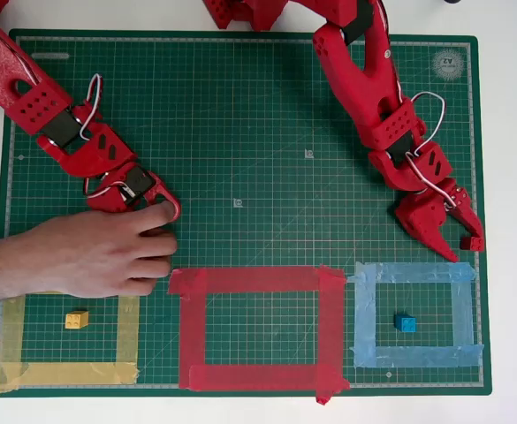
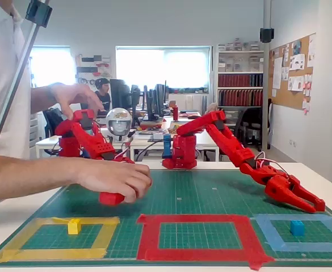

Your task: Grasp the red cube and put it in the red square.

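The red cube [image 1: 475,242] lies on the green mat at the far right, just above the light blue outline. My gripper [image 1: 467,246] is low over it and open; the cube sits between the fingertips, close to the right-hand finger. In the fixed view the gripper [image 2: 319,208] points down and to the right near the mat, and the cube cannot be made out against the red fingers. The red square [image 1: 256,281] is a wide red tape outline at the front middle [image 2: 194,219], left of the gripper, with nothing inside it.
A light blue tape outline [image 1: 414,272] holds a blue block [image 1: 405,322]. A yellow tape outline [image 1: 68,373] holds a yellow block [image 1: 76,319]. A person's hand [image 1: 99,252] holds the other red arm above the mat [image 1: 240,132] at the left.
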Available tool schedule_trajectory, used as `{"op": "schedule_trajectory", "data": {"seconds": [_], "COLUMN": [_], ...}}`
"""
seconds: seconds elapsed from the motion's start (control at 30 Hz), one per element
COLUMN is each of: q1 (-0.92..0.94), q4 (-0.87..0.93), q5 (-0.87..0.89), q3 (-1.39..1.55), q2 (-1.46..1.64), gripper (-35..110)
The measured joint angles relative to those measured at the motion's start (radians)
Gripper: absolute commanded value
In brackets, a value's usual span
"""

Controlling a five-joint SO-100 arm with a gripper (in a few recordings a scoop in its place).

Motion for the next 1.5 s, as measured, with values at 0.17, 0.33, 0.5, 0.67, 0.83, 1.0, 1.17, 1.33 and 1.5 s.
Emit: {"op": "schedule_trajectory", "data": {"seconds": [0.17, 0.33, 0.5, 0.67, 0.83, 1.0, 1.17, 1.33, 1.5], "q1": [0.000, 0.000, 0.000, 0.006, 0.043, 0.137, 0.301, 0.472, 0.578], "q4": [0.000, 0.000, 0.000, 0.000, 0.029, 0.201, 0.238, 0.242, 0.167], "q5": [0.003, -0.014, -0.014, -0.015, 0.052, 0.135, 0.152, 0.152, 0.152], "q3": [0.000, 0.000, 0.000, 0.063, 0.322, 0.571, 0.735, 0.739, 0.733], "q2": [0.000, 0.000, 0.000, 0.052, 0.345, 0.749, 0.933, 0.919, 0.782], "gripper": [1, 1, 1, 1, 1, 1, 1, 1, 1]}}
